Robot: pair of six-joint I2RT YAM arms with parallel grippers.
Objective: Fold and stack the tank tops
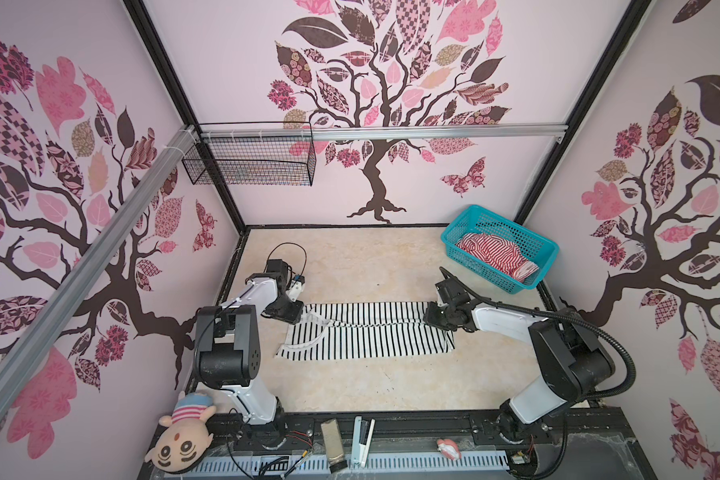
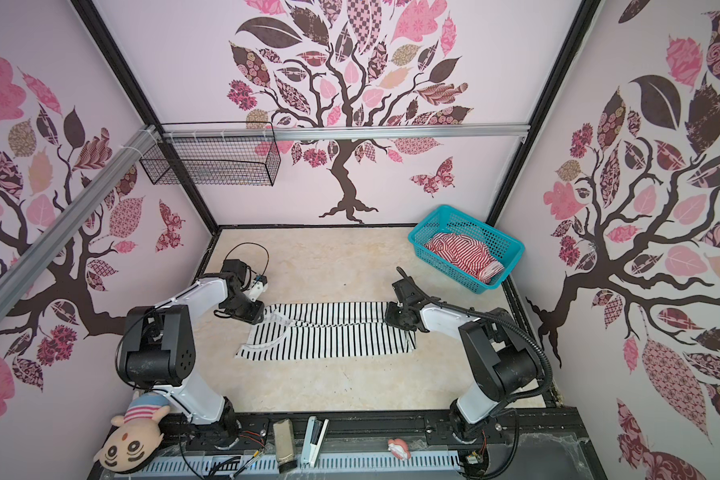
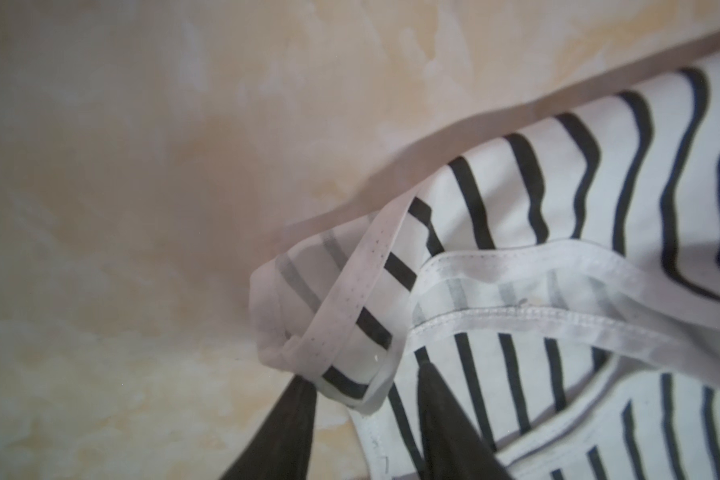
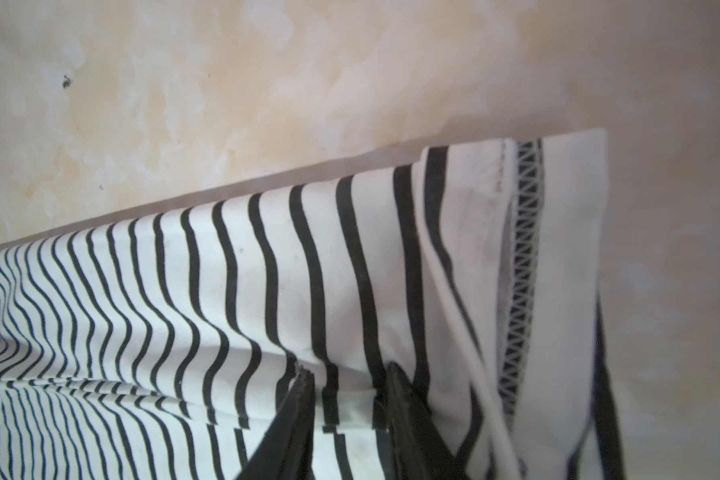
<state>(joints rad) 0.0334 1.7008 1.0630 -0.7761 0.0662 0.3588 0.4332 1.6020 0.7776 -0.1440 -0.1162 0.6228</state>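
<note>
The black-and-white tank top point(image 1: 371, 336) point(image 2: 333, 336) lies as a long folded strip across the middle of the table. Its far long edge is raised a little, with a shadow under it in both wrist views. My left gripper point(image 1: 299, 314) point(image 2: 262, 316) is at the strap end, and its dark fingers point(image 3: 437, 415) are open at the folded white-trimmed strap point(image 3: 350, 332). At the hem end my right gripper point(image 1: 431, 319) point(image 4: 348, 374) is open over the striped cloth beside the stitched hem point(image 4: 520, 266). The red-and-white tank top point(image 1: 495, 251) point(image 2: 460, 251) sits crumpled in the teal basket point(image 1: 487, 277).
The teal basket stands at the back right corner of the table. A black wire basket point(image 1: 250, 162) hangs on the back wall at the left. A plush doll point(image 1: 184, 440), a stapler point(image 1: 362, 442) and small items lie along the front rail.
</note>
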